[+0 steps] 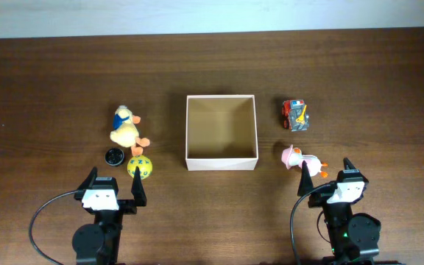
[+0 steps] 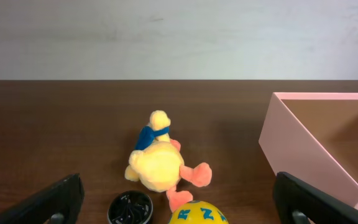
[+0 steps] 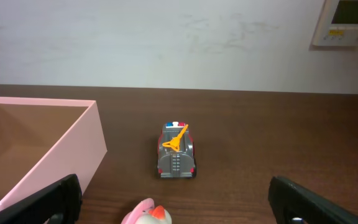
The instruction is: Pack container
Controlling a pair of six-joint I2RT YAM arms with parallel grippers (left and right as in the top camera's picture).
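Progress: nothing is packed; every item lies loose on the bench (image 1: 50, 73).

Left half: the left gripper (image 1: 114, 182) hovers near the front edge, jaws spread wide with nothing between them. Just beyond it lie three items in a close cluster: a black round cap (image 1: 114, 156), a yellow plush duck (image 1: 126, 129) with a blue scarf lying on its side, and a yellow ball (image 1: 140, 167) with printed letters. The duck's orange feet sit just beside the ball; whether they touch cannot be told.

Centre: the container (image 1: 221, 162) sits square and upright midway between the left and right edges; its tan floor is bare, with no item inside.

Right half: a red and grey toy truck (image 1: 296, 115) stands apart from the container's right wall; a pink toy (image 1: 297, 157) lies nearer the front edge. The right gripper (image 1: 326, 177) hovers just in front of the pink toy, jaws likewise wide apart and holding nothing.

Judgement: five items are outstanding and no pick has begun; the task stands at its start.
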